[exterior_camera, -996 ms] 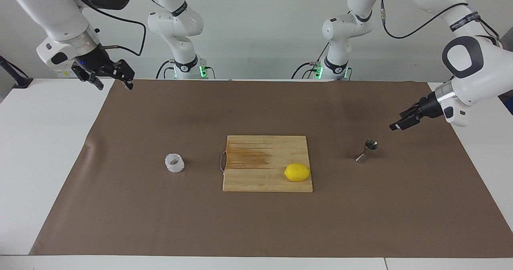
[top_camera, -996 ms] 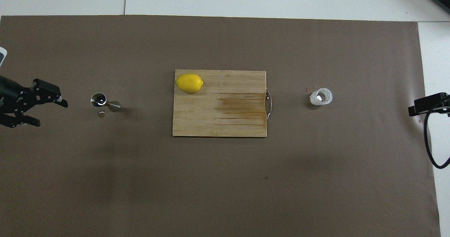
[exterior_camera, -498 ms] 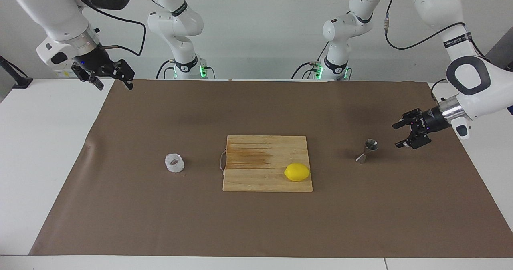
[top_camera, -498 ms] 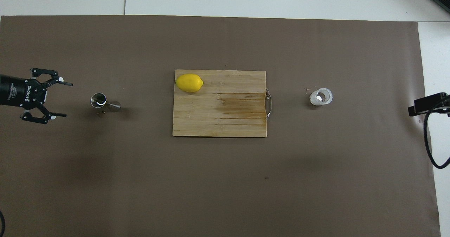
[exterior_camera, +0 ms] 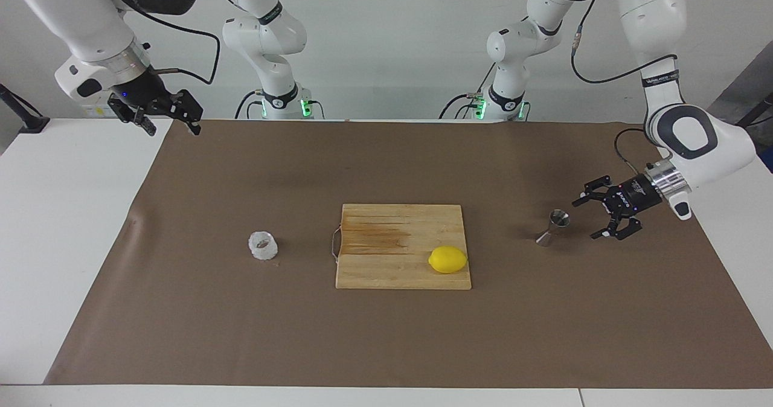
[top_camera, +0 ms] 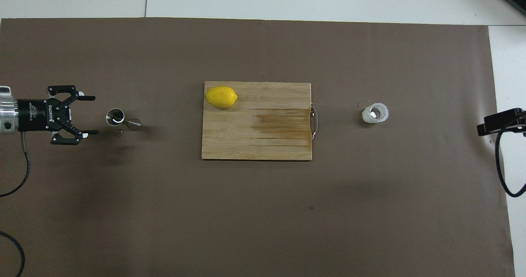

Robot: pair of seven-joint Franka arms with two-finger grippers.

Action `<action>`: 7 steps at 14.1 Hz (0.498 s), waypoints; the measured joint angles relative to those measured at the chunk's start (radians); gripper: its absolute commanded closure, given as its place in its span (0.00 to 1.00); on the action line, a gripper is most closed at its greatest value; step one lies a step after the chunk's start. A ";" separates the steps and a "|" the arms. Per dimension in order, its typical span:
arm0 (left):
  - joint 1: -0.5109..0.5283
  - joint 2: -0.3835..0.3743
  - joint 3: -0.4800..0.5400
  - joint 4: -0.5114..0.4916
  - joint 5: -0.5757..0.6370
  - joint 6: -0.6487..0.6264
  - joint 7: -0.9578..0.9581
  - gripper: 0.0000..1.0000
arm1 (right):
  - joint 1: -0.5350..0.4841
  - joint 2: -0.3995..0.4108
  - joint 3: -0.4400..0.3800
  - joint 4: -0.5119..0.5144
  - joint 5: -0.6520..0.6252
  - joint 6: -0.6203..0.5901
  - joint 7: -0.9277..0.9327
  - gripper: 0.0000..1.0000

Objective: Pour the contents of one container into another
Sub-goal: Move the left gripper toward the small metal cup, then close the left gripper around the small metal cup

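Observation:
The small clear crinkly cup (exterior_camera: 263, 246) (top_camera: 375, 113) stands on the brown paper toward the right arm's end of the table. Toward the left arm's end stands the steel hourglass jigger (exterior_camera: 554, 229) (top_camera: 121, 121). My left gripper (exterior_camera: 587, 220) (top_camera: 94, 115) is low beside the jigger, slanting down and pointing at it. It is open, and a small gap separates its fingertips from the jigger. My right gripper (exterior_camera: 173, 128) hangs open and empty over the paper's end beyond the cup. Only a black part of it (top_camera: 499, 121) shows in the overhead view.
A wooden cutting board (exterior_camera: 398, 238) (top_camera: 263, 141) with a metal handle lies between the cup and the jigger. A yellow lemon (exterior_camera: 447, 259) (top_camera: 221, 97) rests on the board's corner nearest the jigger. Brown paper (exterior_camera: 181, 310) covers the white table.
My left gripper has come down, turned and moved in toward the jigger, staying open. The right arm, cup, jigger and lemon have not moved.

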 measured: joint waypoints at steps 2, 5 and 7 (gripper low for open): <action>0.000 -0.005 -0.001 -0.013 -0.022 0.001 -0.001 0.00 | 0.000 0.000 0.000 0.000 0.000 0.000 0.000 0.00; 0.000 -0.014 -0.001 -0.032 -0.044 0.025 -0.001 0.00 | 0.000 0.000 0.000 0.000 0.000 0.000 0.000 0.00; 0.000 -0.021 -0.005 -0.062 -0.088 0.064 -0.001 0.00 | 0.000 0.000 0.000 0.000 0.000 0.000 0.000 0.00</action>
